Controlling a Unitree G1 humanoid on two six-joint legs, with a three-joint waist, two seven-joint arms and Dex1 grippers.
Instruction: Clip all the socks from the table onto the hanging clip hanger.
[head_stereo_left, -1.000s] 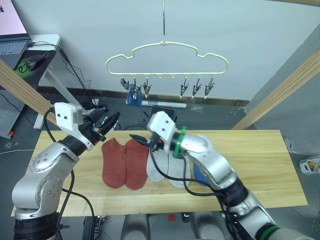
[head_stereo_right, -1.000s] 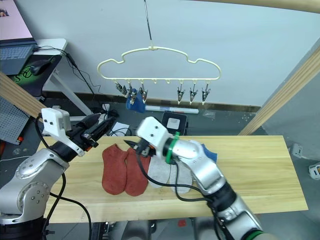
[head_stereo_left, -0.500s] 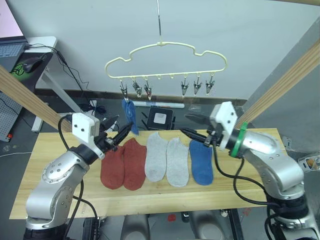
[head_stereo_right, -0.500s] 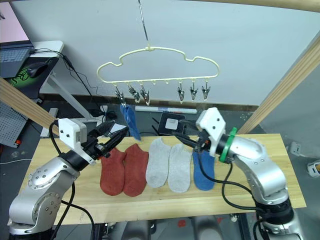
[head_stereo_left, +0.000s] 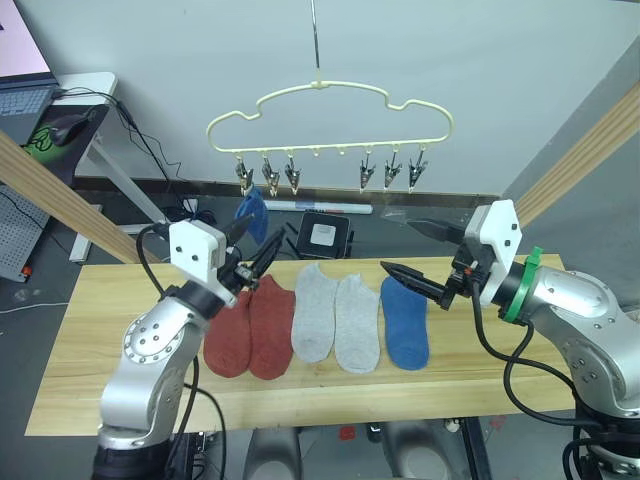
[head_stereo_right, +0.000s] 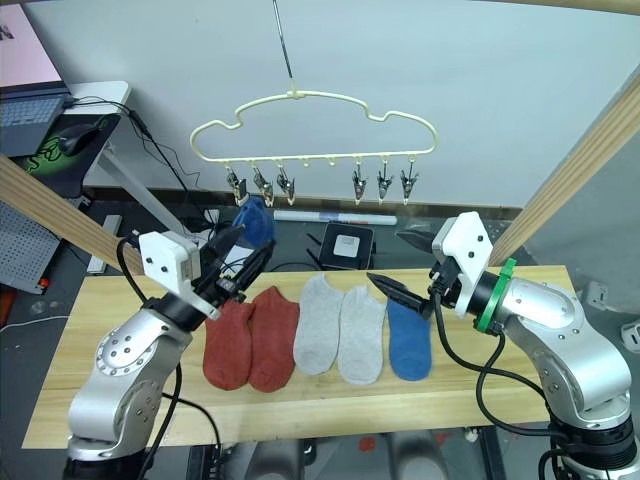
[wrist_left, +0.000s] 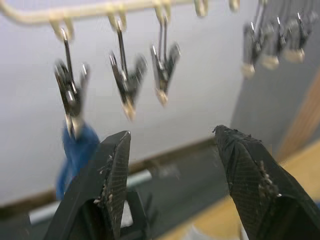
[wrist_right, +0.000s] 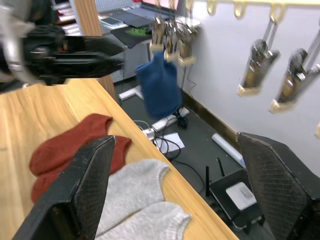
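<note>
The pale-yellow clip hanger (head_stereo_left: 330, 100) hangs above the table's far edge, and a blue sock (head_stereo_left: 250, 214) dangles from its leftmost clip (wrist_left: 70, 95). On the table (head_stereo_left: 90, 330) lie two rust-red socks (head_stereo_left: 250, 328), two grey socks (head_stereo_left: 335, 320) and one blue sock (head_stereo_left: 405, 322), side by side. My left gripper (head_stereo_left: 250, 256) is open and empty, just below and in front of the hung sock. Over the table's right part, near the lying blue sock, my right gripper (head_stereo_left: 418, 252) is held wide open and empty.
Slanted wooden frame poles (head_stereo_left: 45, 185) (head_stereo_left: 580, 160) flank the table. A desk with a laptop (head_stereo_left: 25, 95) stands at the far left. A black box (head_stereo_left: 322, 236) and cables lie on the floor behind the table.
My right arm has swung from over the red socks back to the right side. The left gripper stays by the hung blue sock. The view has shifted.
</note>
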